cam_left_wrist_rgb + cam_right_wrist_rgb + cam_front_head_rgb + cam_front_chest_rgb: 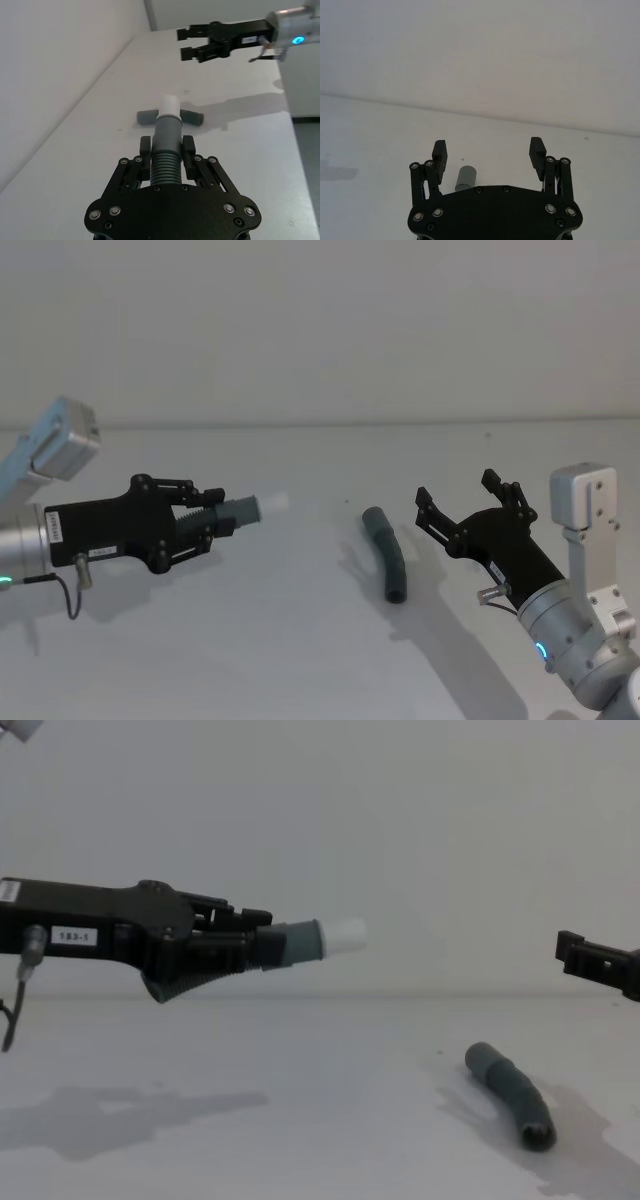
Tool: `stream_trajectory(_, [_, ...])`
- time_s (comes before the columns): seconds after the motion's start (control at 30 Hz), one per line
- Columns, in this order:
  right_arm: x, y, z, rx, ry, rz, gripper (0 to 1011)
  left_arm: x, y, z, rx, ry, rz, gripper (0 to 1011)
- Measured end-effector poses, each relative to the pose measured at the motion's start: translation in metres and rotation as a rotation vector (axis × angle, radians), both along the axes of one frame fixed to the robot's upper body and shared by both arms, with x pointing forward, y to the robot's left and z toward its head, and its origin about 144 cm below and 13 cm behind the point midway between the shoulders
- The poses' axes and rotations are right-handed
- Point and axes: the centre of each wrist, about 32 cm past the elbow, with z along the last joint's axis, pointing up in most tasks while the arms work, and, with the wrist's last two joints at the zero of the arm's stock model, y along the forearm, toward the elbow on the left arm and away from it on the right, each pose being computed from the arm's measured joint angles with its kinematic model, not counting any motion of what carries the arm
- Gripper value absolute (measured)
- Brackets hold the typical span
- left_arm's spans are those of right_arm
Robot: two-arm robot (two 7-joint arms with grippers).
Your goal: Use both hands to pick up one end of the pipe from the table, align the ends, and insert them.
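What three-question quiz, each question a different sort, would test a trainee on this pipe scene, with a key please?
1. Fill in: the loose grey piece lies on the ____.
2. True or false: the right gripper is shut on that loose piece.
3. Which holds the white-tipped piece in the air? A, the left gripper; B, the right gripper; C, neither.

Key: 1, the table. 2, false: its jaws stand open and empty, above the table. 3, A.

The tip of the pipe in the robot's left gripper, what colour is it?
White. The tip of the grey pipe piece shows best in the chest view.
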Motion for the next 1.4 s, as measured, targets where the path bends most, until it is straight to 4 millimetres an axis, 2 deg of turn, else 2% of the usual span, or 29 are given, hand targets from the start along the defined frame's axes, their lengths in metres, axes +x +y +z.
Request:
stream_trajectory(0.27, [0.0,0.0,0.0,0.0,0.0,0.0,1000,0.002,0.008,-0.002,-0.005,-0.001,-0.048,341])
stream_trajectory(0.9, [0.001,0.0,0.002,-0.007,-0.001,0.01,1000,0.004,0.009,-0.011,-0.031,-0.004,-0.067,341])
stream_trajectory(1.2, [0.002,0.005,0.022,-0.04,0.023,0.051,1000,0.005,0.009,-0.012,-0.036,-0.005,-0.069,341])
stream_trajectory(1.4, [0.0,0.017,0.041,-0.066,0.094,0.074,1000,0.005,0.009,-0.013,-0.038,-0.005,-0.07,341])
